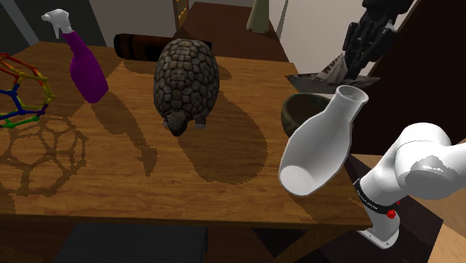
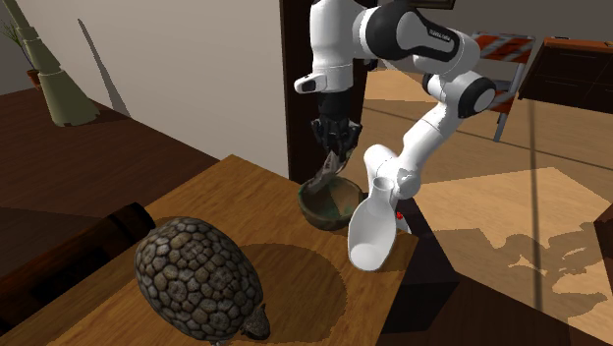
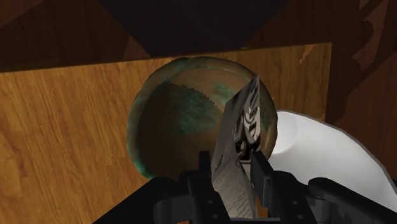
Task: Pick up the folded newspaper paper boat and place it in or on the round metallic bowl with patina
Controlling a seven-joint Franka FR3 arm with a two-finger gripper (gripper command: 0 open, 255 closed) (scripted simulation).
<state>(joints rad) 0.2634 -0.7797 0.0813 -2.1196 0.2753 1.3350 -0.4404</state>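
Fingers (image 3: pixel 262 181) of the black gripper (image 3: pixel 232 164) press in from both sides on the paper boat (image 3: pixel 236 137). They clasp its folded body so that the pointed end sticks out beyond the tips, toward the bowl (image 3: pixel 141 124) underneath. From where I stand the hold looks chosen for the drop. The boat hangs over the hollow, nearer the rim on the side of the white vase (image 3: pixel 331 159) and apart from the metal, so letting go should land it inside. My guess is that the carry is almost done, with only a short lowering and a release left.

The boat is grey newsprint creased into flat panels, with bold black print on one face and a sharp peak. The bowl is round and brownish, blotched with green patina. It sits by the edge of the table (image 3: pixel 57 140) on the stand's side, close to a corner. The vase leans just beside it along that edge, which leaves little room for a sideways slip. A large tortoise (image 2: pixel 196 280) stands well apart, nearer the table's middle and out of the way.
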